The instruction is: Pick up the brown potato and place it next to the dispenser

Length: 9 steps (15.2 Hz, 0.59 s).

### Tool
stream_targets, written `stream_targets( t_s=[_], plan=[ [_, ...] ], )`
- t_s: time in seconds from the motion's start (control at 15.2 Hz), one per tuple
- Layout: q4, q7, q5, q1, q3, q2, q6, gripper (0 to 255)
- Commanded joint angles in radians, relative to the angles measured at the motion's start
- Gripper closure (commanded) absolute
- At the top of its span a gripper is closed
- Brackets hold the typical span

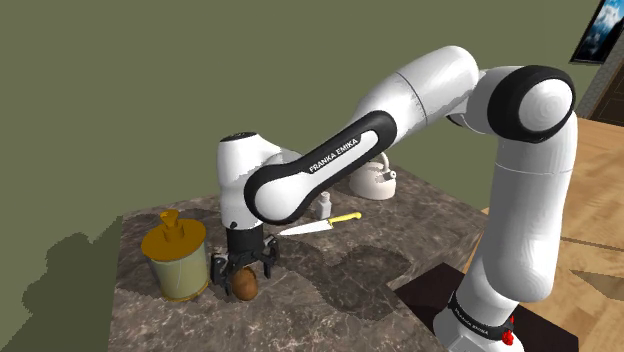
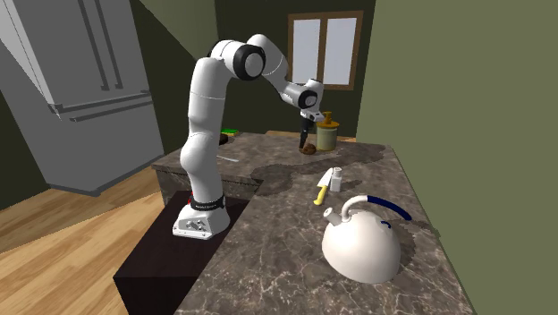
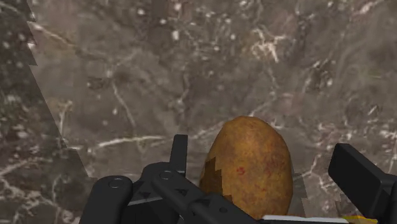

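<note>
The brown potato [image 1: 245,285] rests on the dark marble counter [image 1: 350,270], just to the shoulder view's right of the yellow-brown dispenser [image 1: 177,255]. My gripper [image 1: 243,272] points straight down over the potato, with its fingers on either side. In the wrist view the potato [image 3: 251,165] lies between the black fingers [image 3: 180,153], with counter showing in the gap to the far finger, so the gripper [image 3: 263,153] is open. The second exterior view shows the gripper [image 2: 306,143] beside the dispenser [image 2: 326,132] at the counter's far end.
A yellow-handled knife [image 1: 320,223] and a small white shaker [image 1: 325,205] lie behind the gripper. A white kettle [image 1: 372,178] stands farther back. The counter edge runs just to the shoulder view's left of the dispenser. A grey fridge [image 2: 80,80] stands beyond the stand.
</note>
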Motion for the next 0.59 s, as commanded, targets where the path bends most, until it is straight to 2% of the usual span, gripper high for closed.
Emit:
stream_targets(
  t_s=[0.0, 0.07, 0.53],
  plan=[
    [0.034, -0.007, 0.013, -0.008, 0.004, -0.024, -0.056, 0],
    [0.049, -0.012, 0.020, -0.012, 0.005, -0.036, -0.081, 0],
    [0.049, -0.012, 0.020, -0.012, 0.004, -0.036, -0.081, 0]
  ],
)
